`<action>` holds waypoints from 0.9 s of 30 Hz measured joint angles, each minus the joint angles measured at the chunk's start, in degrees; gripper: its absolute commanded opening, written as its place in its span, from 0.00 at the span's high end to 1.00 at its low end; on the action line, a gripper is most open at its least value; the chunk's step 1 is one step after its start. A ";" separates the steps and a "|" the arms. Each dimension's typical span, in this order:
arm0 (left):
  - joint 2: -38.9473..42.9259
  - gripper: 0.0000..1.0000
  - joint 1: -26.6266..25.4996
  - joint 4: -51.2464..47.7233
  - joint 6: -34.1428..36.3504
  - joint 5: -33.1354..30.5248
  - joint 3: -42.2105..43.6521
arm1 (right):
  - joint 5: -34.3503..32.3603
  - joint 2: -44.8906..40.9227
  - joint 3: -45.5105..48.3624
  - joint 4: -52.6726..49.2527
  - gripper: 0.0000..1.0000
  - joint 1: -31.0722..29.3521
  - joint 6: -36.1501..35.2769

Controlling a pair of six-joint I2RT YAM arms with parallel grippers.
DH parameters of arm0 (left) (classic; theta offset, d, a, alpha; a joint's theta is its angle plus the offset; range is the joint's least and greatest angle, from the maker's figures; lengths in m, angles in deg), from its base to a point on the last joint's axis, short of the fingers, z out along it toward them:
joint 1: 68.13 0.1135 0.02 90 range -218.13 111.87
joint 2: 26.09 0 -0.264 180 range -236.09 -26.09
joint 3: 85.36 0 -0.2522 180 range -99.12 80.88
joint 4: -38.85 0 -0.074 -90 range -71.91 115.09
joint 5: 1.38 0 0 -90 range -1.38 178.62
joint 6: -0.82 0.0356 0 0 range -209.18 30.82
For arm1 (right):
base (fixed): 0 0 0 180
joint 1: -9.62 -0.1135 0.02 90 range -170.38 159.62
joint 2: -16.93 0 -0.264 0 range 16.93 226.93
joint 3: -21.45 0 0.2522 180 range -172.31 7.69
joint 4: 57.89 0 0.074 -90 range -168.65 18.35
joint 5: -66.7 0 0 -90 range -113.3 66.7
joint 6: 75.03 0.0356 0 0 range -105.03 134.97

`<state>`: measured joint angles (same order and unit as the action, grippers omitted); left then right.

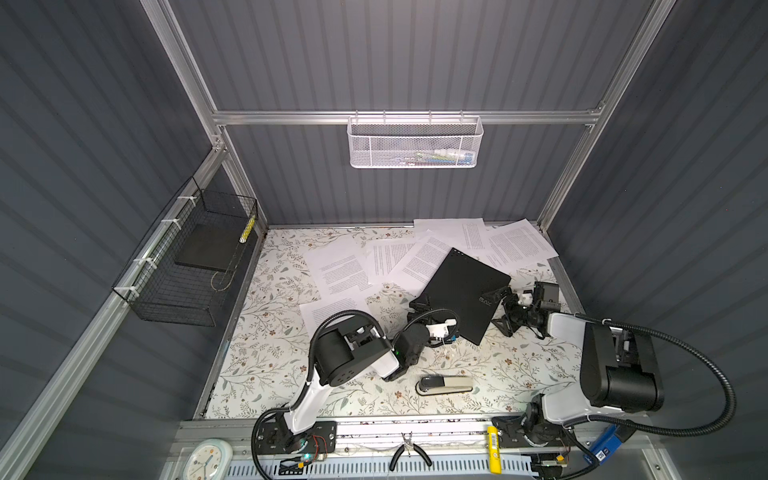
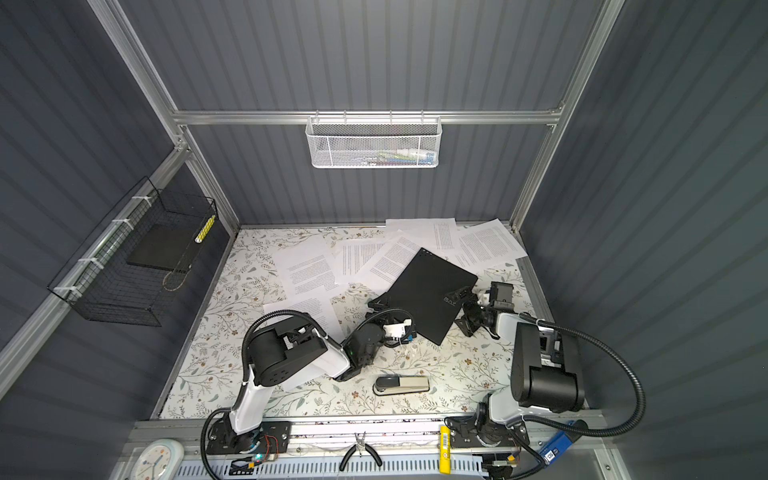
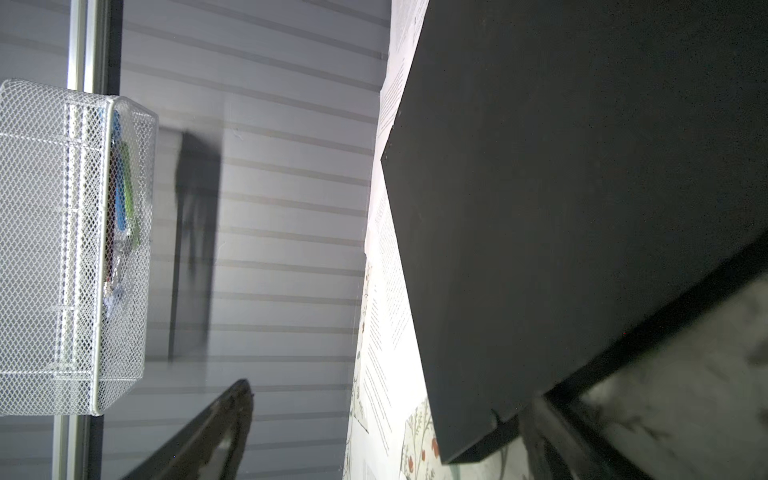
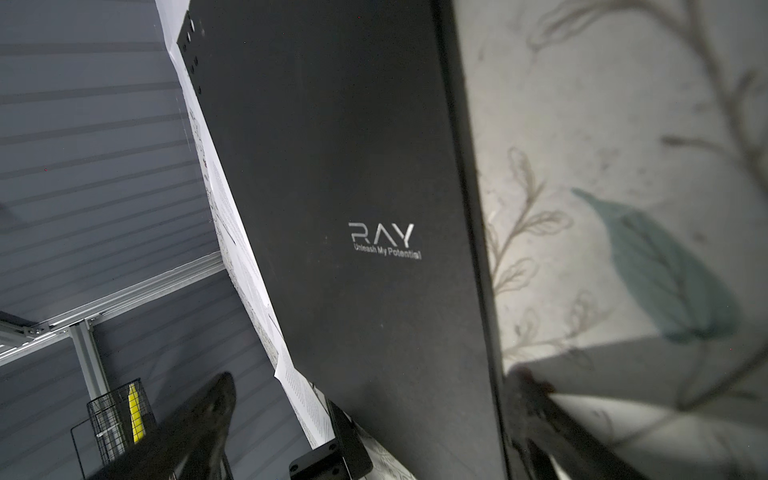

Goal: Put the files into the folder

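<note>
Right wrist view brings the folder (image 4: 353, 187) closest. It is a closed black cover with grey "RAY" lettering, a smaller line beneath it, and a row of punched holes along one edge. One long edge of the folder runs between the right jaws, which stand spread wide. One finger (image 4: 203, 415) is over the cover and the other is over the bench (image 4: 623, 124); whether either touches cannot be told.

Left wrist view shows only plain cover with no lettering. One corner of the folder sits between the left jaws, which are also released and wide, gripping nothing.

In both top views the folder (image 1: 461, 286) lies flat and askew toward the far right corner of the bench. Its far corner rests on the files (image 1: 340, 268), and the lettering is only a small grey mark. The files fan along the far edge from the middle to the far right corner. One more sheet lies nearer the middle, partly hidden by the left arm (image 1: 353, 353).

Only the top views show the stapler (image 1: 444, 384), which is by the near edge, well apart from the folder. They alone also show the whole black wire basket (image 1: 187, 266) on the left wall. The white mesh basket (image 1: 415, 141) hangs on the back rail, and the left wrist view also shows coloured items inside it.
</note>
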<state>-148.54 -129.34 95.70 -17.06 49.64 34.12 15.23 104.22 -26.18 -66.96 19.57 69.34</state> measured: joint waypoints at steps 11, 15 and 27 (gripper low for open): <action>-0.61 0.23 0.13 -4.13 -2.67 4.04 -2.14 | 0.37 0.00 -0.02 -0.28 0.01 0.00 -1.09; 0.44 0.42 0.68 -10.62 -6.19 7.93 -2.73 | 0.74 0.00 -0.17 -0.92 0.01 0.00 -1.79; 0.55 0.78 2.54 -19.54 -11.87 12.63 -5.62 | 0.81 -1.14 -0.55 -4.90 0.01 -0.22 -3.67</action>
<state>-148.00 -126.80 76.16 -28.93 62.27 28.50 16.03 103.08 -26.72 -71.86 19.35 65.67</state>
